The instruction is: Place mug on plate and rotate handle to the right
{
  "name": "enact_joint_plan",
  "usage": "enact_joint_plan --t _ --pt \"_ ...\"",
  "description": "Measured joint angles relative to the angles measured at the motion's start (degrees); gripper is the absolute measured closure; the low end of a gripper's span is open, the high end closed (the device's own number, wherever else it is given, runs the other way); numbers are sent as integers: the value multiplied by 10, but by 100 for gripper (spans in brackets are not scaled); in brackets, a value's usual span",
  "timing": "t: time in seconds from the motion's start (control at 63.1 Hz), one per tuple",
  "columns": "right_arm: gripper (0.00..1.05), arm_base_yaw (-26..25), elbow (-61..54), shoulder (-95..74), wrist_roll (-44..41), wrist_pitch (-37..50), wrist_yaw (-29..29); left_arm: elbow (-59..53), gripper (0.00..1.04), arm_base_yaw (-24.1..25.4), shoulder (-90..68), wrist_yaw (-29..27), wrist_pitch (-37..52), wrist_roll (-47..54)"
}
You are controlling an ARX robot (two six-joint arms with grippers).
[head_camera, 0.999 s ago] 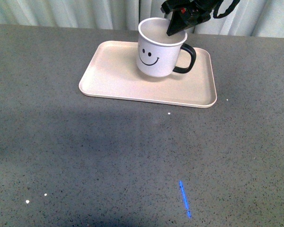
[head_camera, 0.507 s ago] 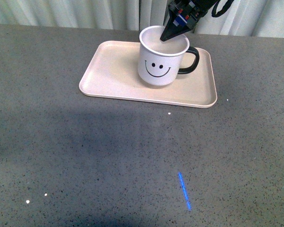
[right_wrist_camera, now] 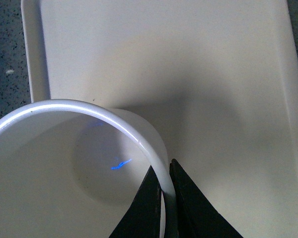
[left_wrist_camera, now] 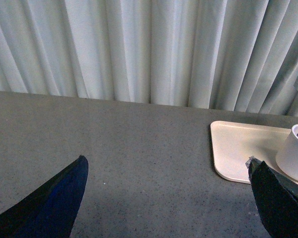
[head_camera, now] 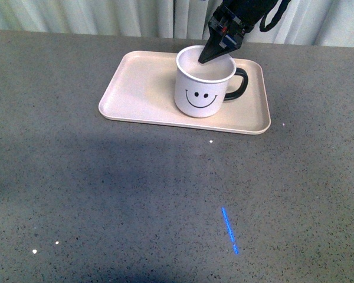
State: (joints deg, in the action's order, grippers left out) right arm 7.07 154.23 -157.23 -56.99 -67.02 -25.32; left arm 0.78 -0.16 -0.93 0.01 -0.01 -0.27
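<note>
The white mug (head_camera: 202, 88) with a black smiley face stands upright on the pale beige plate (head_camera: 141, 91), on its right half. Its black handle (head_camera: 239, 82) points right. My right gripper (head_camera: 206, 58) reaches down from the back and is shut on the mug's far rim, one finger inside and one outside. The right wrist view shows the gripper (right_wrist_camera: 164, 171) pinching the rim of the mug (right_wrist_camera: 54, 163) over the plate (right_wrist_camera: 213, 74). My left gripper (left_wrist_camera: 166, 168) is open and empty over bare table, left of the plate (left_wrist_camera: 238, 148). The mug's edge (left_wrist_camera: 295, 156) shows there.
The grey speckled table (head_camera: 106, 194) stretches toward the front. A blue light streak (head_camera: 229, 230) lies on it at front right. Pale curtains (head_camera: 106, 17) hang behind the table's far edge.
The mug has moved a little right and down onto the plate and turned, so the face points more to the front. The right gripper followed it.
</note>
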Motion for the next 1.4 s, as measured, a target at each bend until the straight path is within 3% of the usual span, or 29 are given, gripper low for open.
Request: enact_joint_plan --t 0.079,0.206,0.254,0.27,0.301,0.349,0.444,0.523,0.618,0.682,0.745,0.809,0.967,1.062,1.094,1.11,1.142,1.237,1.284,1.395 --pt "97 0 15 -9 -14 -17 0 0 9 0 0 0 0 0" --pt "77 0 37 -22 -35 -38 2 0 9 0 0 0 0 0" --pt "76 0 49 -27 -39 -49 2 0 9 0 0 0 0 0" --pt "67 0 61 -34 -42 -58 2 0 9 0 0 0 0 0" --pt "67 0 61 -34 -42 -58 2 0 9 0 0 0 0 0" --pt "56 0 80 -43 -48 -70 2 0 9 0 0 0 0 0" --pt "45 0 92 -46 -55 -76 3 0 9 0 0 0 0 0" --pt "27 -1 108 -46 -59 -80 -1 0 9 0 0 0 0 0" --pt "17 -3 112 -38 -59 -81 -9 0 9 0 0 0 0 0" --pt "2 -7 113 -26 -58 -81 -17 0 9 0 0 0 0 0" --pt "10 -15 46 26 -55 -31 -52 0 9 0 0 0 0 0" --pt "9 -22 -44 94 -47 28 -79 0 9 0 0 0 0 0" --pt "9 -48 -396 376 110 350 -166 0 9 0 0 0 0 0" --pt "9 -47 -444 413 141 376 -169 0 9 0 0 0 0 0" --pt "14 -41 -490 431 182 436 -106 0 9 0 0 0 0 0" --pt "17 -37 -527 444 221 518 -27 0 9 0 0 0 0 0" --pt "22 -32 -586 462 274 615 63 0 9 0 0 0 0 0" --pt "38 -27 -774 512 417 873 240 0 9 0 0 0 0 0" --pt "47 -29 -863 544 474 972 280 0 9 0 0 0 0 0" --pt "66 -36 -1006 621 534 1098 286 0 9 0 0 0 0 0"
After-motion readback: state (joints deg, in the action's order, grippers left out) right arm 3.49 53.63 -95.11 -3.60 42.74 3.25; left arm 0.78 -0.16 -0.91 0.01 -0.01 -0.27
